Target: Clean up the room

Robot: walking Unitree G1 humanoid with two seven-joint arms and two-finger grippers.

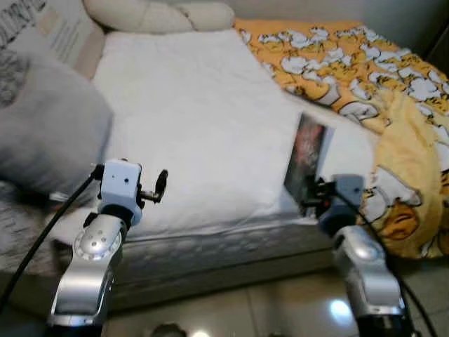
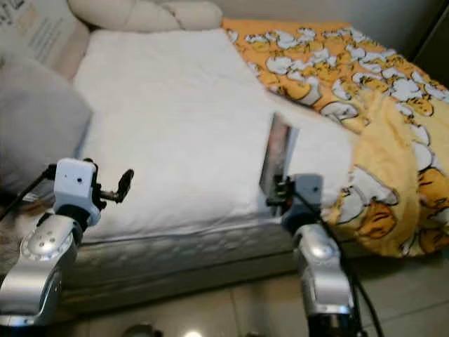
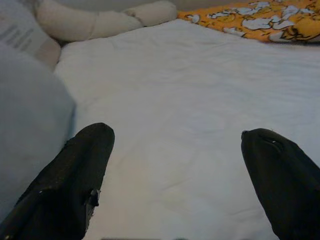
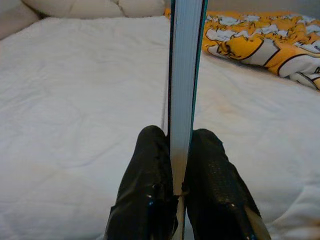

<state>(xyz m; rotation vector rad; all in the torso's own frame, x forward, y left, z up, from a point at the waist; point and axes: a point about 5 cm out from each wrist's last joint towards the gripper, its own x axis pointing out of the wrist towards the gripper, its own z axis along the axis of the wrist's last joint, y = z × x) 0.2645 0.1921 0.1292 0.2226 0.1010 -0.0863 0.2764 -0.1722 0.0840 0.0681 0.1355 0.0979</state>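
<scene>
A thin book stood upright in the right gripper over the edge of a bed.

The bed [image 1: 210, 119] was wide, under a soft, faintly wrinkled white cover; an orange blanket [image 1: 365, 63] with a white cartoon print lay rumpled along its right side, and a plump grey cushion [image 1: 42, 126] rested at its left. The right gripper [image 4: 180, 172] pinched the book [image 4: 185, 75], flat with a dark glossy cover, between its closed black fingers. The left gripper [image 3: 177, 175] hovered above the white cover, fingers spread wide, holding nothing.

White bed [image 1: 189, 119], orange duvet [image 1: 365, 63], glossy tiled floor [image 1: 231, 312].
</scene>
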